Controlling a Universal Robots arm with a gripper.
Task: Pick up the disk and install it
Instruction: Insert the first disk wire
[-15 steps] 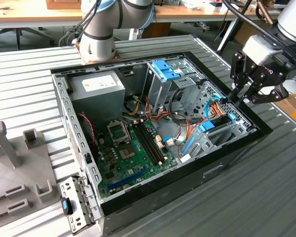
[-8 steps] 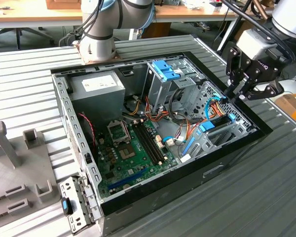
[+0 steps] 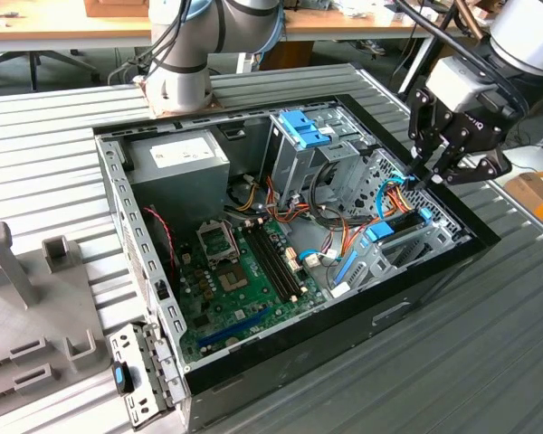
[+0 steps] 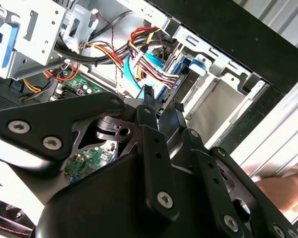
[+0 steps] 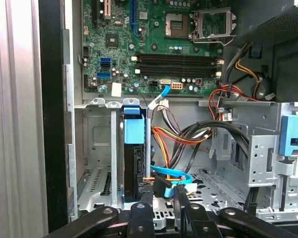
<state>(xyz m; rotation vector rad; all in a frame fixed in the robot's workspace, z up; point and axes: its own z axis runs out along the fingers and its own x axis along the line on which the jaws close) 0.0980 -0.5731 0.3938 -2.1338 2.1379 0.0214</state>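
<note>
Black gripper [image 5: 161, 202] is held low over the drive bay of the open black computer case [image 3: 326, 334]; it is partly open. Just beyond, the black rectangular disk with blue plastic rails [image 5: 134, 158] is seated in the grey metal bay [image 5: 97, 148]. The green motherboard [image 5: 154, 59] is seen farther off.

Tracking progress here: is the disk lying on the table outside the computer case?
No; in the first wrist view the disk stands on edge in a grey metal bay inside the computer case.
</note>
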